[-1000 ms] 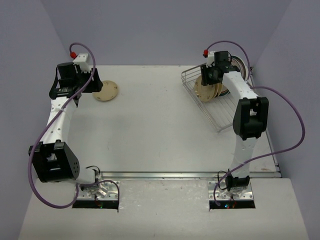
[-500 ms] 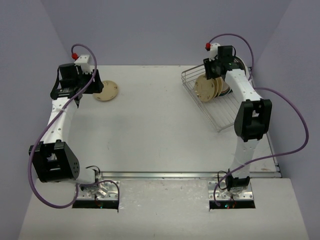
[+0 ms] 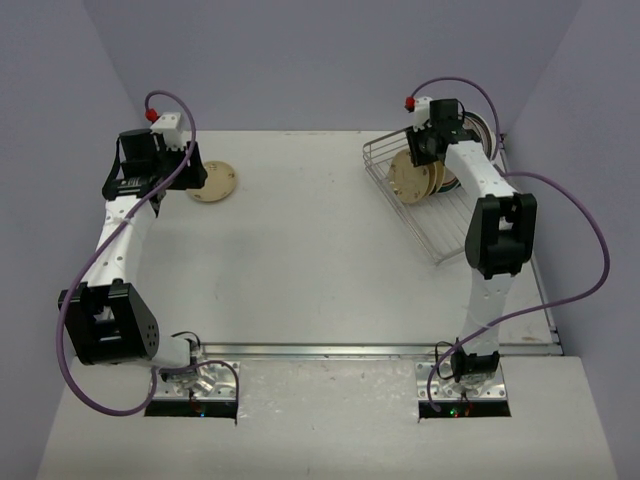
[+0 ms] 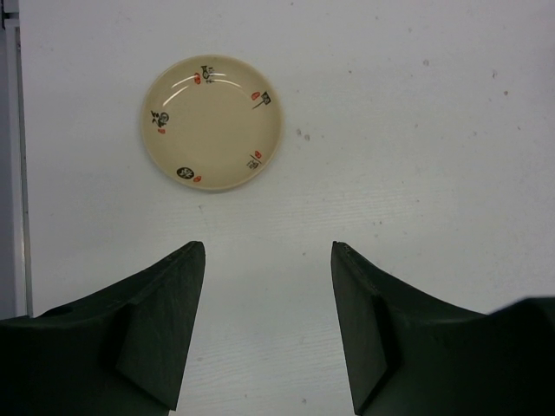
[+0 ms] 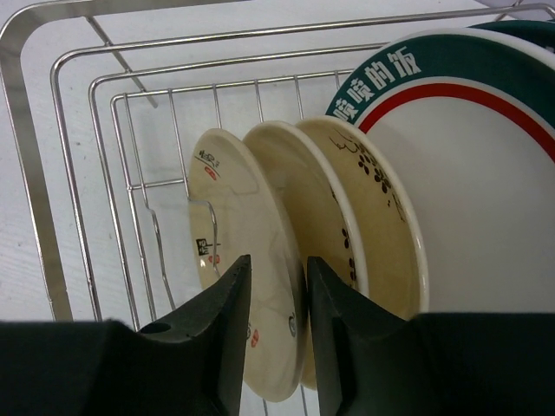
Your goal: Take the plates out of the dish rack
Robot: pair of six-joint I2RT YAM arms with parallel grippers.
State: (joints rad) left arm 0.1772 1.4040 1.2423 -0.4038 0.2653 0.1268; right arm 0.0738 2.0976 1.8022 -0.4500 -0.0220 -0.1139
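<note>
Plates (image 5: 468, 191) upright in dish rack (image 5: 33, 173) | right pincer (image 5: 277, 277) pinches front cream plate (image 5: 221, 199) by rim for lift-out | left pincer (image 4: 266, 260) wide, empty, above table (image 4: 434, 130) near unloaded plate (image 4: 212, 123)

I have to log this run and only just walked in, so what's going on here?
Two arms are unloading plates from the dish rack. The right gripper has its fingers either side of the rim of the front cream plate; whether it is clamped is unclear. Behind it stand the other plates. The left gripper hangs open above the table, near a lone cream plate lying flat there.
</note>
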